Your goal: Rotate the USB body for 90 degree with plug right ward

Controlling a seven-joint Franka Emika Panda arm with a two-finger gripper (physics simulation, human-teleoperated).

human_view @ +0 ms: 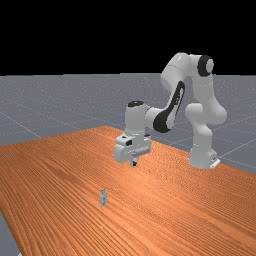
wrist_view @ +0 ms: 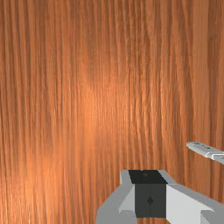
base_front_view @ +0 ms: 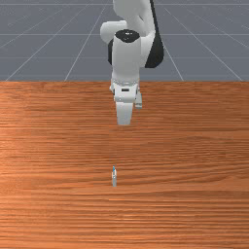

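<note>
"Where's the USB body [base_front_view: 114, 177]?"

"On the worktop [base_front_view: 194, 146], lower than the hand [human_view: 134, 163] and well apart from it. It's farther out from the arm's base [human_view: 202, 155] than the hand is, and a little toward the front view's left of it."

"And the hand itself?"

"Narrow: the fingers [wrist_view: 142, 199] meet, with nothing between them. It hangs above the worktop, touching nothing."

"So how far along are we?"

"Hardly begun, I'd judge. In the front view the body's length runs roughly toward and away from the arm's base, its blue end [base_front_view: 114, 168] on the hand's side. Pointed sideways it would lie across that line, so the quarter turn looks undone. Which end is the plug, I can't tell."

"What's left, then?"

"All of it, probably: open the hand, bring it out over the body, lower, close on its thin sides, turn, let go. It's slim, so a grip off-centre could tip it or twist it away."
</note>
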